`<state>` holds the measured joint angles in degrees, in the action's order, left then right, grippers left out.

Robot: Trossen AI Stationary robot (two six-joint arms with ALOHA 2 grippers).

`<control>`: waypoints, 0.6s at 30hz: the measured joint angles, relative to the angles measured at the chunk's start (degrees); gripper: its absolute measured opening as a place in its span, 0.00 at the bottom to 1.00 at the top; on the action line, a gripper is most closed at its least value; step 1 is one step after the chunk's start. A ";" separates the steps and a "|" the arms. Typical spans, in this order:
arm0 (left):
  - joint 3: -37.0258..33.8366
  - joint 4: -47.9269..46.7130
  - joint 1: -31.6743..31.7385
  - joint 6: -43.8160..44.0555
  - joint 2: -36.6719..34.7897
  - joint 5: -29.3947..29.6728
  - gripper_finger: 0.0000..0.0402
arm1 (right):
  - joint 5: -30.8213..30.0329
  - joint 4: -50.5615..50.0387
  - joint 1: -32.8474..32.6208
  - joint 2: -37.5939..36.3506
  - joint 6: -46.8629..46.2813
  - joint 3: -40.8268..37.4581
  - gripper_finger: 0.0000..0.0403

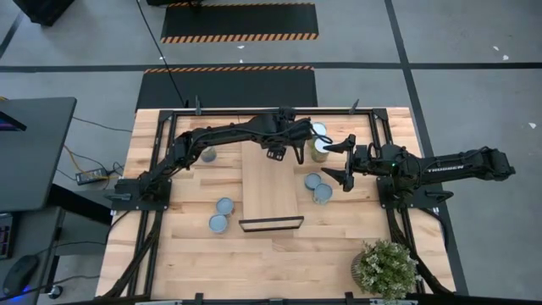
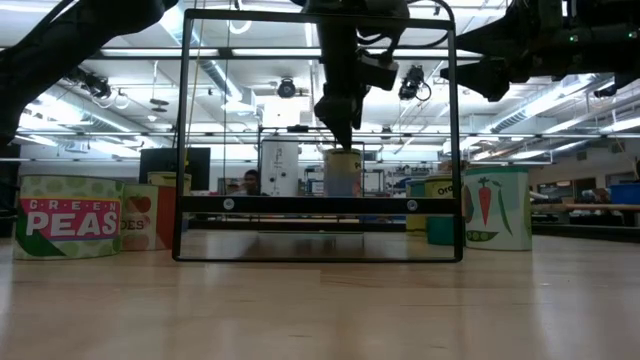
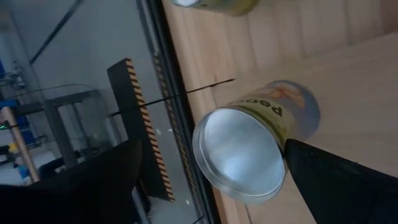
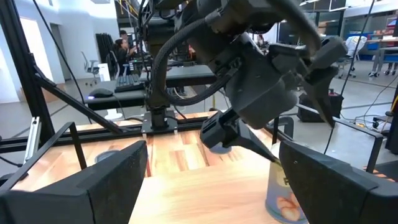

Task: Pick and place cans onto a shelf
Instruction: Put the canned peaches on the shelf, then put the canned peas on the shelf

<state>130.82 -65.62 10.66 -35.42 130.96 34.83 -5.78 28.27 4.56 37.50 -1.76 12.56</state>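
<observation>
Item: can (image 1: 319,150), upright on top of the shelf (image 1: 269,182) at its far end, near the right edge, directly between the spread fingers of my left pincer (image 1: 298,152), unheld; my right pincer (image 1: 342,161), open and empty, waits just beside.

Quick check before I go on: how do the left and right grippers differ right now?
The left gripper reaches over the far end of the shelf, with a can between its fingers; the right gripper has nothing between its fingers. The left gripper points down at the shelf, while the right gripper lies level, aimed toward that can. Both are open.
</observation>
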 joint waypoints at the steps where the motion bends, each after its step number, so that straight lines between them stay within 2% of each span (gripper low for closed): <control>1: 0.19 -0.08 -0.05 0.00 0.00 0.30 1.00 | 0.00 -0.04 0.00 0.00 -0.09 0.00 0.92; 8: 4.07 -6.64 -2.58 6.24 -0.48 -4.45 1.00 | 0.00 -0.46 0.00 -0.02 -0.15 0.00 0.92; 14: 3.72 -17.45 -3.46 20.70 -2.27 -1.02 1.00 | -0.06 -0.38 0.00 0.00 -0.02 0.00 0.92; 18: 4.02 -24.89 -3.62 29.32 -2.26 -1.44 1.00 | -0.17 0.20 0.00 -0.02 0.00 0.00 0.92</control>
<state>134.85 -90.50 7.04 -6.10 128.70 33.39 -5.96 28.47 4.56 37.48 -1.76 12.56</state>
